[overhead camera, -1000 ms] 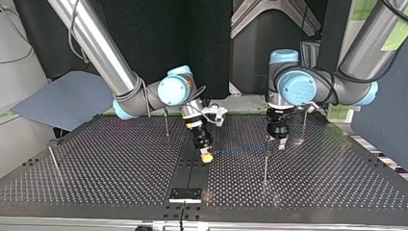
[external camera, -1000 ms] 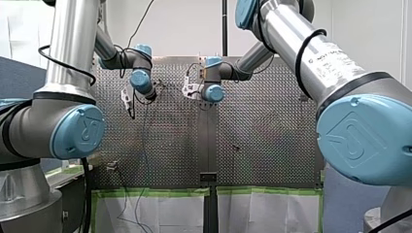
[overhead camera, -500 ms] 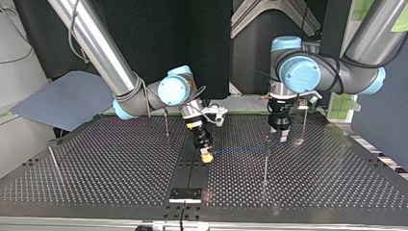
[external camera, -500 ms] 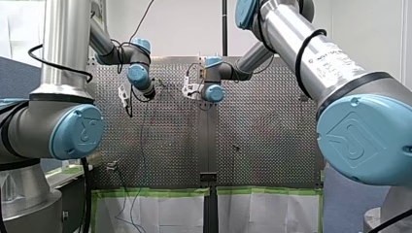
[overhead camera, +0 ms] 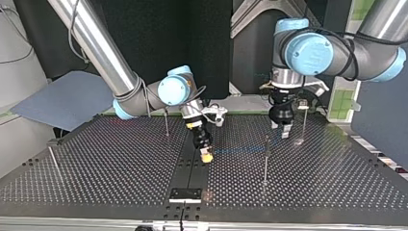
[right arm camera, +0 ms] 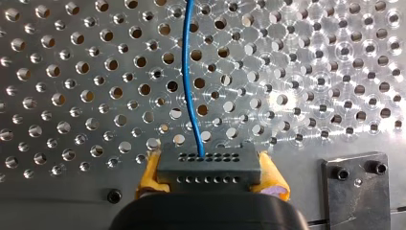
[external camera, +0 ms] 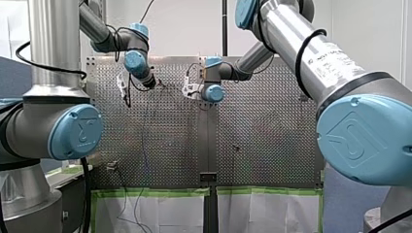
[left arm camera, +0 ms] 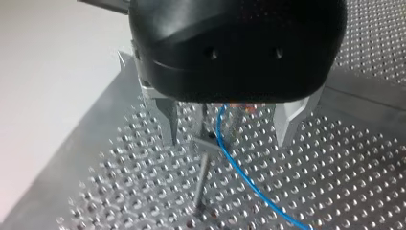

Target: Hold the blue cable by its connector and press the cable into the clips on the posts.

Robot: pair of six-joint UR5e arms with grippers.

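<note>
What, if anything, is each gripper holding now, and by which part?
My right gripper clamps the blue cable's dark connector between its yellow pads. My left gripper holds nothing: its fingers stand open around the cable and a post.

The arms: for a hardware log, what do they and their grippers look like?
My left arm and my right arm are silver tubes with light-blue joint caps and looped black cables. The left gripper has a black housing and metal fingers; the right gripper is black with yellow pads.
</note>
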